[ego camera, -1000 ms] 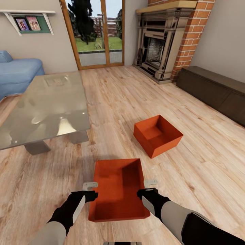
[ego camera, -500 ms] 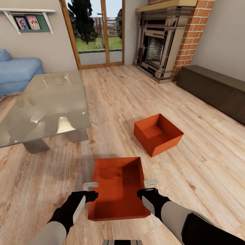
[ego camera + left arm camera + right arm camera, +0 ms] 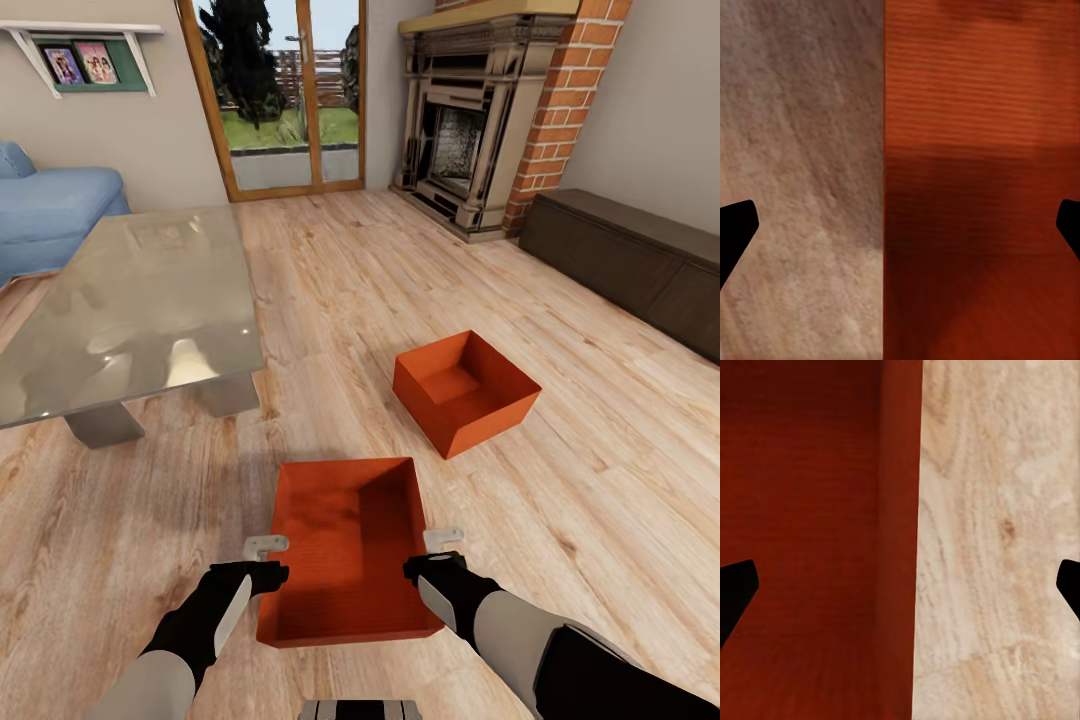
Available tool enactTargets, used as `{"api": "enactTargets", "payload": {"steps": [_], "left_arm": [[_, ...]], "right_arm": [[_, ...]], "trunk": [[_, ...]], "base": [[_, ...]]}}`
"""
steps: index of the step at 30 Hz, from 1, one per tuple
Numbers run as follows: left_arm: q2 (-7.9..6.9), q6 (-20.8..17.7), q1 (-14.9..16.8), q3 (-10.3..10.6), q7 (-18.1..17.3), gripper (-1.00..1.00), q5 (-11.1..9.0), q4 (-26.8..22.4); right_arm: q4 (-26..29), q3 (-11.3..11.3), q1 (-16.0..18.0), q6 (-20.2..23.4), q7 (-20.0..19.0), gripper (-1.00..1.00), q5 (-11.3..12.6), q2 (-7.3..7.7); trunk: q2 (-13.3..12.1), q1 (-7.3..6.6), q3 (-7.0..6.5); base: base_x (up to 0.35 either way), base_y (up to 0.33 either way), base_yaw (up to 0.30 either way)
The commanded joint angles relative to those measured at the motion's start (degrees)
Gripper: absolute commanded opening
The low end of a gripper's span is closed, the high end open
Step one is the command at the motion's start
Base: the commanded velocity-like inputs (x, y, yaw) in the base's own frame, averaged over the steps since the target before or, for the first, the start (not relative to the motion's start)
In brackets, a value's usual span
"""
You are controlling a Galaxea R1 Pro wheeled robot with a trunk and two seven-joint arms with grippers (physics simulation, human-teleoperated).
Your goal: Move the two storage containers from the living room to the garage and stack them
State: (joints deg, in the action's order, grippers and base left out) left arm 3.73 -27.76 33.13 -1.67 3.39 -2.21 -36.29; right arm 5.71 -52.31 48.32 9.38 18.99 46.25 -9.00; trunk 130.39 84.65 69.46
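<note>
Two orange-red storage containers sit on the light wood plank floor of the living room. The near one (image 3: 345, 550) lies right in front of me; the other (image 3: 465, 392) rests farther off to the right, turned at an angle. My left gripper (image 3: 267, 560) is open and straddles the near container's left wall (image 3: 945, 150), one finger inside and one outside. My right gripper (image 3: 441, 556) is open too and straddles the right wall (image 3: 900, 547) in the same way. Neither pair of fingers touches the walls.
A glass-topped table (image 3: 130, 300) stands to the left, with a blue sofa (image 3: 50, 215) behind it. The brick fireplace (image 3: 480, 120) and a dark low cabinet (image 3: 630, 265) line the right side. Glazed patio doors (image 3: 290, 100) are straight ahead.
The whole picture has slid slightly upward, so the camera moved. Both grippers keep their places over the near container's side walls, still open.
</note>
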Motion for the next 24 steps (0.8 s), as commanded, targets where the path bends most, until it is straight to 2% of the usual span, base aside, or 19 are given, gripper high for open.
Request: {"api": "enactTargets", "payload": {"steps": [1,15,24], "left_arm": [[0.05,-0.3,0.0,-0.2,0.2,1.00,-0.2,-0.1],[0.05,-0.4,0.0,-0.2,0.1,1.00,-0.3,-0.1],[0.05,-0.4,0.0,-0.2,0.1,1.00,-0.3,-0.1]], "right_arm": [[0.1,-0.5,0.0,0.4,0.3,1.00,0.2,0.03],[0.2,-0.6,0.0,0.4,1.0,1.00,0.4,-0.22],[0.2,-0.5,0.0,0.4,1.0,1.00,0.5,-0.25]], "trunk": [[0.0,-0.01,0.04],[0.0,-0.01,0.04],[0.0,-0.01,0.04]], "base": [[0.000,0.000,0.000],[0.000,0.000,0.004],[0.000,0.000,0.146]]}}
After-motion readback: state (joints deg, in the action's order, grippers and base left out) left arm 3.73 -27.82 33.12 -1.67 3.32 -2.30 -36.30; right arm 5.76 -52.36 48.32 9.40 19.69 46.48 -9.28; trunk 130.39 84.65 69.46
